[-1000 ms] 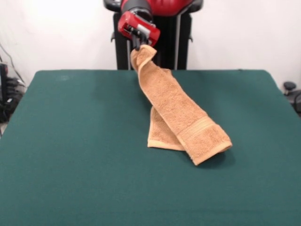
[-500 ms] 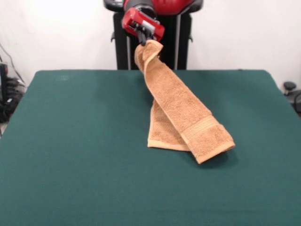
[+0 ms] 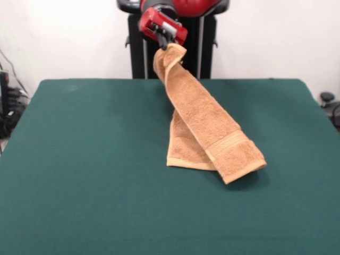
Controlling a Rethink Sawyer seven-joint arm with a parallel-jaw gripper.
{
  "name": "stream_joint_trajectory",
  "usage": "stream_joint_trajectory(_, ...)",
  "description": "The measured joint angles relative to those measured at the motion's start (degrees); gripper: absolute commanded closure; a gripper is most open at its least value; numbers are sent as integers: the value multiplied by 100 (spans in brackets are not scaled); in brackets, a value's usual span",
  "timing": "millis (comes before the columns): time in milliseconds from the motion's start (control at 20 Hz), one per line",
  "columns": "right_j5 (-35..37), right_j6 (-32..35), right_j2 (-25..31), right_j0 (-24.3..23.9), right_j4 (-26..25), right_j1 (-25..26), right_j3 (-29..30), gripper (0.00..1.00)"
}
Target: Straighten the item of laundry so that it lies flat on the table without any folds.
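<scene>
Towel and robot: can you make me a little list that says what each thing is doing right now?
towel: orange-tan, one end lifted, the other end resting on the table in folded layers
gripper: red, shut on the towel's top end, above the table's far edge
table: dark green top, holding the towel's lower end
flat yet: no, the towel hangs slanted and is doubled over at the bottom
band: a woven stripe shows near the towel's lower hem
</scene>
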Motion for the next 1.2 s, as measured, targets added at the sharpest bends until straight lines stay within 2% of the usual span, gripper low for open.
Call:
stream_joint_trajectory(400, 11, 0, -545, 657, 0, 563, -545, 100)
stream_joint_trajectory(650, 134, 24, -991, 980, -1, 1162, -1001, 100)
stream_joint_trajectory(1050, 426, 65, -1693, 1256, -1, 2004, -1585, 100)
stream_joint_trajectory(1200, 458, 65, -1849, 1324, -1, 2169, -1652, 100)
